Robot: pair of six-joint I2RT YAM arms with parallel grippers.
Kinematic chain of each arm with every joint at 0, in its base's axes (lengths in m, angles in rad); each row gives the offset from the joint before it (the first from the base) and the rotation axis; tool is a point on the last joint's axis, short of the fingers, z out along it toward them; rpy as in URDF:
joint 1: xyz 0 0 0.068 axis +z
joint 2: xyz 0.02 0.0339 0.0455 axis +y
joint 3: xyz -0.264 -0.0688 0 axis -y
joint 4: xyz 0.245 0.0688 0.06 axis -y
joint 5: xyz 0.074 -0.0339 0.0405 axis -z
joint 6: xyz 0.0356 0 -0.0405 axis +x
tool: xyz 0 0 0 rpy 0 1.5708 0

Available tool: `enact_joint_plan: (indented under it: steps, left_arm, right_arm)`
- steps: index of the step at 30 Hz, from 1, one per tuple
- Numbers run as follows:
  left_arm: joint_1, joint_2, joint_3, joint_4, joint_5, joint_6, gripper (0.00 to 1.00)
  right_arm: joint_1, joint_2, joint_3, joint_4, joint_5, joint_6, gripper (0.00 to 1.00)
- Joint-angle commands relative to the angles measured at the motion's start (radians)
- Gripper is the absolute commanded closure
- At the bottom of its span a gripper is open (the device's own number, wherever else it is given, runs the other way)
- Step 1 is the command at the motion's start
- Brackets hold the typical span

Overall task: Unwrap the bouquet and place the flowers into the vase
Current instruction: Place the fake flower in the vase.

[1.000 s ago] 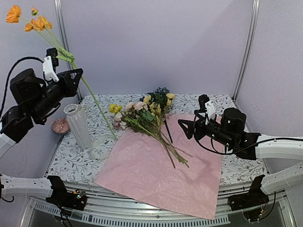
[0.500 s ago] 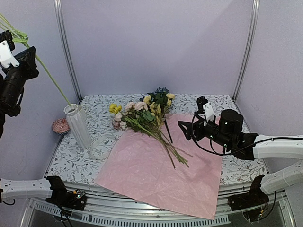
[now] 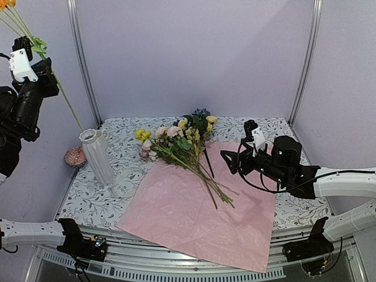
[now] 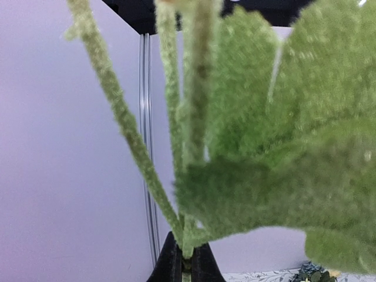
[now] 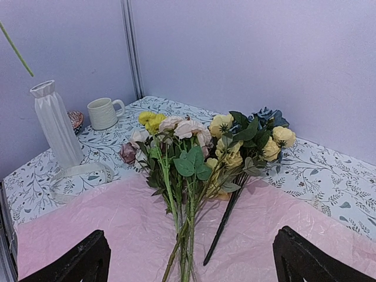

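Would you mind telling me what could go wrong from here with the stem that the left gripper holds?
1. The left gripper grips the stem high up and tilted, with its long lower end free. That end may sway and miss the narrow mouth of the vase.
2. The tip could catch the rim and topple the tall vase, which stands near the left edge of the table.

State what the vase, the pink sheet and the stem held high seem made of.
Vase: likely ceramic, white, with smooth ridged faces and a soft sheen.
Pink sheet: thin paper, matte, finely crinkled.
Stem: probably flocked plastic or fabric; its green surface looks fuzzy up close.
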Motion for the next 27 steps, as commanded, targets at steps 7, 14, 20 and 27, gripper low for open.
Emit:
enact_joint_plan:
  steps: [7,14,20,27]
  left_arm:
    - [0.042,0.031,-0.085,-0.012,0.003,-0.111,1.00]
    - [0.099,0.042,-0.151,-0.082,0.034,-0.236,1.00]
    - [0.202,0.115,-0.097,-0.239,0.092,-0.374,1.00]
    - [0.357,0.209,-0.017,-0.433,0.219,-0.525,1.00]
  right_arm:
    - [0.002,-0.025,-0.014,0.018,0.002,0.001,0.01]
    - [0.003,-0.029,-0.024,0.013,0.001,0.005,0.01]
    - [0.003,-0.034,-0.021,0.008,-0.005,0.004,0.01]
    - [0.003,-0.041,-0.021,0.001,-0.010,0.007,0.01]
